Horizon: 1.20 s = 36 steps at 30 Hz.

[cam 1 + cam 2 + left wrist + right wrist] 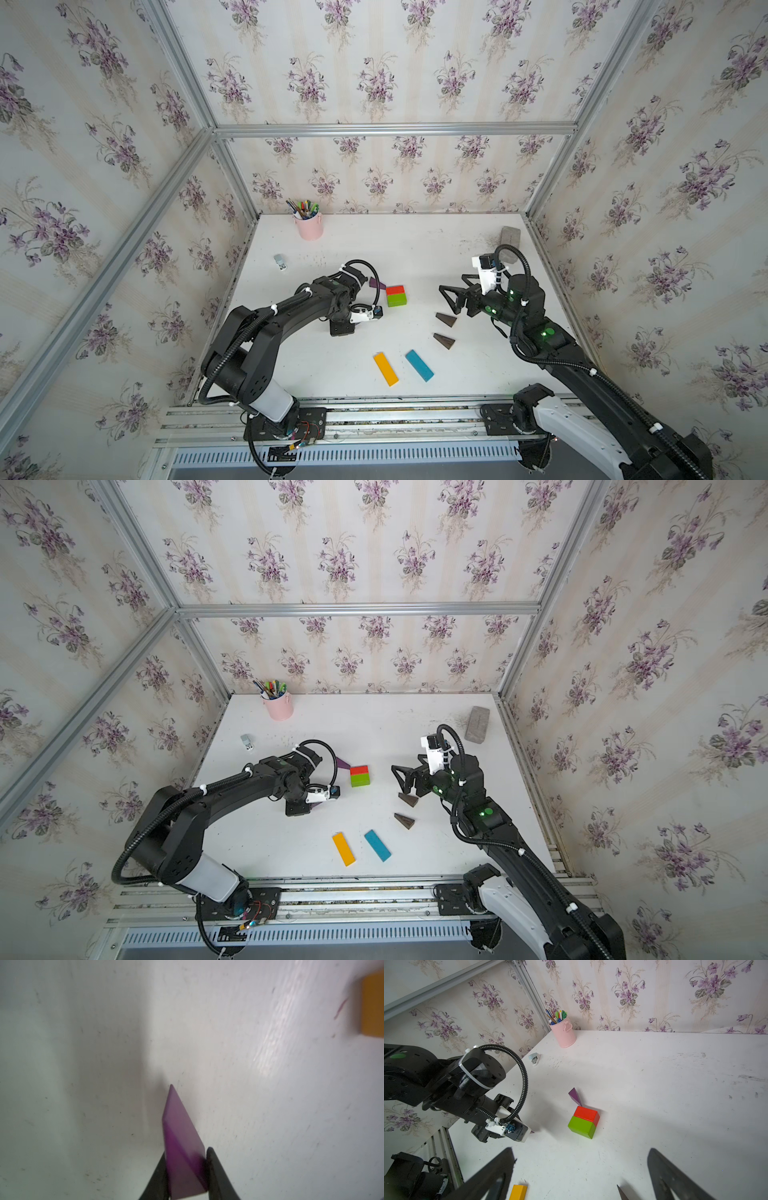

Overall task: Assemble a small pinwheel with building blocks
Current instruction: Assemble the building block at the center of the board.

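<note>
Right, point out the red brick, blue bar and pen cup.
Red brick (395, 290): top view, top face.
Blue bar (419, 364): top view, middle.
Pen cup (563, 1034): right wrist view, side wall.

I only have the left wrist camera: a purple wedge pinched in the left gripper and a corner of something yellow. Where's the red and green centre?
Observer: The red brick and green brick lie touching, red on the far side, farther out and to the right of the left gripper.
Operator: Any other purple wedge out there?
Observer: Yes, a second purple wedge lies with its tip at the red brick's far corner.
Operator: And the right gripper?
Observer: The right gripper is open and empty, near the farther brown wedge.
</note>
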Each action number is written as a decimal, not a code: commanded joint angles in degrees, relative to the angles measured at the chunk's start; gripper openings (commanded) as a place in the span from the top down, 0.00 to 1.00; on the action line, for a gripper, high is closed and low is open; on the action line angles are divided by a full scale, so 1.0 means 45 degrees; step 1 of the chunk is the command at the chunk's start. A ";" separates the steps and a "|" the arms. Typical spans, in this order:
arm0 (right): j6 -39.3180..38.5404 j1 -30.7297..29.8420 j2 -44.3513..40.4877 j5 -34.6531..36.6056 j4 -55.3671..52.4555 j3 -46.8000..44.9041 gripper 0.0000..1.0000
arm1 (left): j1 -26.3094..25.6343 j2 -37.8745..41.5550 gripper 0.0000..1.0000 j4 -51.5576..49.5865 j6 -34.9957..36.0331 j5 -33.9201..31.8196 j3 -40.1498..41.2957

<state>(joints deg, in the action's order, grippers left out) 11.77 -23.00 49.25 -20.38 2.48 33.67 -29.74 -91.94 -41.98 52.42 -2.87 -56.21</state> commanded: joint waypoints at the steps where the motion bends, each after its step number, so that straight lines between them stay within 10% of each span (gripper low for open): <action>1: -0.0037 0.0044 0.0143 0.0552 -0.0372 0.0222 0.00 | -0.0309 -0.0512 0.80 -0.0419 -0.1519 0.0243 -0.0770; 36: 0.0021 0.0386 -0.0262 0.1064 -0.0571 0.0149 0.00 | -0.1495 -0.4655 0.80 -0.1179 -0.2847 -0.0631 -0.5310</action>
<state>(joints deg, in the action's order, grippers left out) 11.81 -21.30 48.29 -15.46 -1.13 34.35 -36.51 -112.60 -45.95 38.96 -5.72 -79.37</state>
